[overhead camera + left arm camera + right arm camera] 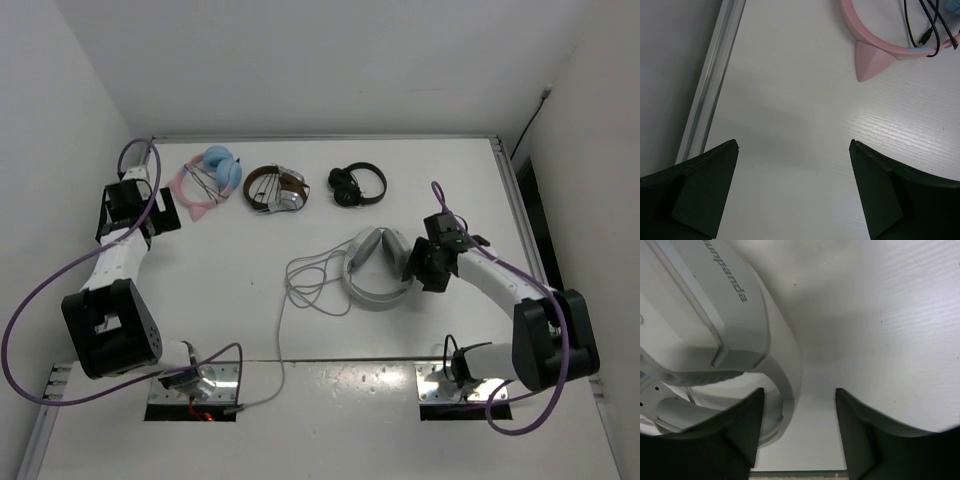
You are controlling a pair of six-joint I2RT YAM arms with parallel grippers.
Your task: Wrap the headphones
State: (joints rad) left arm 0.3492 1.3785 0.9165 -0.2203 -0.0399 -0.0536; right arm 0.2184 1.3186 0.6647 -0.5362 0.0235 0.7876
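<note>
Bright even light, soft shadows; gripper fingers blurred up close at right wrist.

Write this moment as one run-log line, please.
right fingers: half open, beside white headphones | left fingers: open, over table | cable: loose, not wrapped

1. Grey lettering "unpanda" is showing on the wide white band of the headphones [735,315], in the upper left of the right wrist view, with its beginning running off the top edge.
2. Nothing else legible is showing in any view.
</note>
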